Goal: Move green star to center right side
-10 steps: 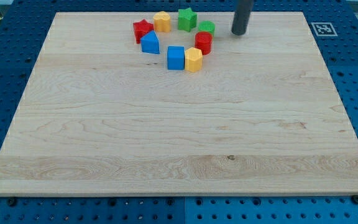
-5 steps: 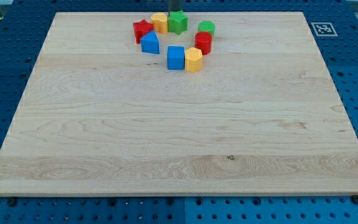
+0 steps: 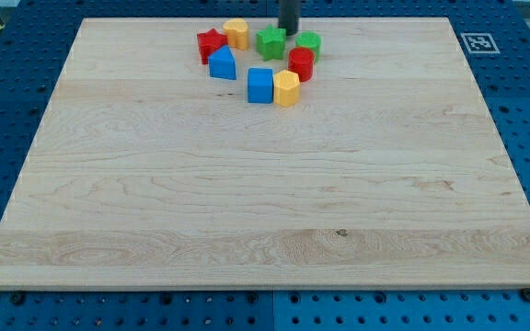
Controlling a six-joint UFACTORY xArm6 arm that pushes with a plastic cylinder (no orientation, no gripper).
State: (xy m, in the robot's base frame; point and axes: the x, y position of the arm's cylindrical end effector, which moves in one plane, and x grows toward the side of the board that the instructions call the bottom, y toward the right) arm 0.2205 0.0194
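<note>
Eight blocks sit bunched near the view's top edge of the board (image 3: 265, 202), a little left of its middle. No claw on this rig, so nothing opens, closes or grips — only my tip (image 3: 288, 32), the lower end of a dark rod that enters from the view's top.

Tip position: at the cluster's top edge, just above and to the right of the green star (image 3: 270, 42), in the gap between the star and the green block (image 3: 308, 41) to its right. Appears to touch the star's upper right corner; actual contact cannot be confirmed.

Hidden or unclear: the rod's upper part is cut off by the frame. The green block's shape is hard to make out — partly covered by the red block (image 3: 301, 63) in front of it.

Layout of the rest: yellow block (image 3: 237, 33) to the star's left, red star (image 3: 212, 43) further left, blue block (image 3: 221, 63) below these. A blue cube (image 3: 260, 85) and a second yellow block (image 3: 286, 88) stand side by side, touching, at the cluster's lower edge.

Green star location: top of the board, well away from the centre of the right side.
</note>
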